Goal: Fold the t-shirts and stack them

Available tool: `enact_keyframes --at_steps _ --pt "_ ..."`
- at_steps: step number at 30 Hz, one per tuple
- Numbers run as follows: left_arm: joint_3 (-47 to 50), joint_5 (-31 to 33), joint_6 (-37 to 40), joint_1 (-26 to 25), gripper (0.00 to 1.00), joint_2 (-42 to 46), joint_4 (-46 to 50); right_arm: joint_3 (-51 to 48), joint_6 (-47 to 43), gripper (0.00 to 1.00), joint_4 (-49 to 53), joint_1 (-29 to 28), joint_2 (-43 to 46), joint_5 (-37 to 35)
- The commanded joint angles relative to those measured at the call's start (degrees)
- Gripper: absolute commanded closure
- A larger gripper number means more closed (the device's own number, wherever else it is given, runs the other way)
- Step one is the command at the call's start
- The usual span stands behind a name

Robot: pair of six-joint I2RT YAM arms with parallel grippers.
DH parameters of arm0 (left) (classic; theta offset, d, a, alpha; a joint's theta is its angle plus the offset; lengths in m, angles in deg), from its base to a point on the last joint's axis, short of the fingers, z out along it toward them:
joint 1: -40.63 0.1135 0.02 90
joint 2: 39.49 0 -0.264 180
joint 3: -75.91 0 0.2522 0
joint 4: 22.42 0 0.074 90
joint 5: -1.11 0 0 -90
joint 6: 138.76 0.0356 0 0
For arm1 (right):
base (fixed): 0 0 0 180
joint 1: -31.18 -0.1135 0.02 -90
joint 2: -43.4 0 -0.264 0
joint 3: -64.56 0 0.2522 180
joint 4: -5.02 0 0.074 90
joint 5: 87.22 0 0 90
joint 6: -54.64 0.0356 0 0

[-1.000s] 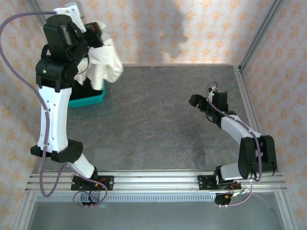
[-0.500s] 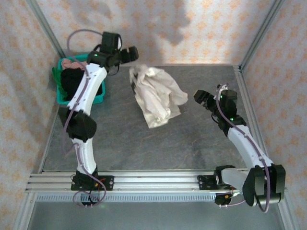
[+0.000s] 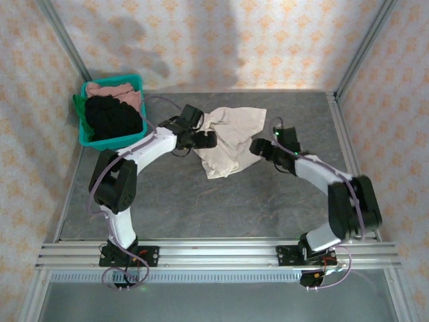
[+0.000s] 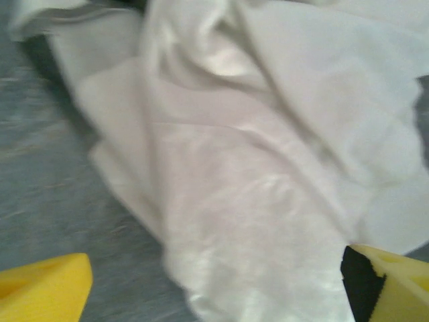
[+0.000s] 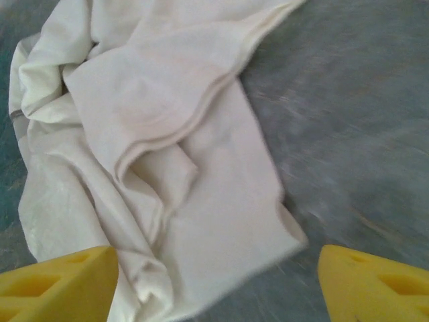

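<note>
Cream-white t-shirt [image 3: 231, 134] is seen lying crumpled on the grey table [image 3: 201, 201], towards its far middle, with several folds gathered across it and one narrow end bunched on the near side. Three other shirts are heaped in the teal bin [image 3: 112, 143] at the far left corner. A black shirt [image 3: 114, 117] is piled highest, a pink shirt [image 3: 110, 89] is tucked behind it at the far rim, and a green shirt [image 3: 78, 104] is draped at the left rim.

The left gripper [image 3: 206, 141] is lowered at the left edge of the cream-white t-shirt. From its wrist camera the left gripper [image 4: 214, 295] is shown spread wide, with nothing clamped. Its yellow fingertips [image 4: 43, 292] are set far apart at either side, and rumpled cloth [image 4: 255, 168] lies across the gap between them. Whether the cloth is touched by them cannot be told.

The right gripper [image 3: 258, 147] is placed just beside the shirt's right edge. In its wrist view the right gripper [image 5: 214, 288] is likewise held wide apart and empty. The shirt's hemmed corner [image 5: 268, 228] is spread on the table ahead of the gap, and bare grey table is seen to the right of it.
</note>
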Motion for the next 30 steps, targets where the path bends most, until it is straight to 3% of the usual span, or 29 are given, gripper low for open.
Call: enact_keyframes --at_steps 1,5,11,13,17,20,21,24,30 --pt "1.9 -2.5 -1.9 0.4 0.15 -4.3 -5.7 7.6 -1.7 0.25 -1.5 -2.9 -6.6 0.6" --pt "2.6 -3.6 -2.1 0.3 0.24 -6.1 -6.9 13.5 -1.9 0.3 -1.0 -5.4 -14.4 -0.9" --pt "0.8 -3.8 -1.4 0.4 0.25 -9.1 -5.0 19.3 -1.6 0.46 -0.1 -6.3 -21.3 0.4" --pt "0.2 -3.8 -1.2 0.5 0.37 -9.6 -4.3 20.2 -1.7 0.55 0.3 -6.4 -22.1 -0.2" --pt "0.1 -3.7 -1.4 1.0 0.79 -7.5 -4.1 22.5 -2.5 0.81 3.9 -6.4 -22.1 -3.0" --pt "-0.4 -2.3 -0.7 1.8 0.98 -3.4 -2.0 22.5 -3.3 0.98 6.0 -6.3 -18.5 -6.8" --pt "-0.8 -1.9 -0.4 2.2 1.0 -1.7 -1.1 22.6 -3.7 1.0 7.1 -6.3 -17.0 -8.3" --pt "-1.6 -0.1 1.3 3.6 1.0 4.2 2.7 22.3 -5.3 1.0 11.2 -6.3 -9.5 -13.8" --pt "-2.5 4.6 3.5 8.1 1.0 19.4 8.8 21.1 -9.1 1.0 18.4 -6.2 13.8 -25.7"
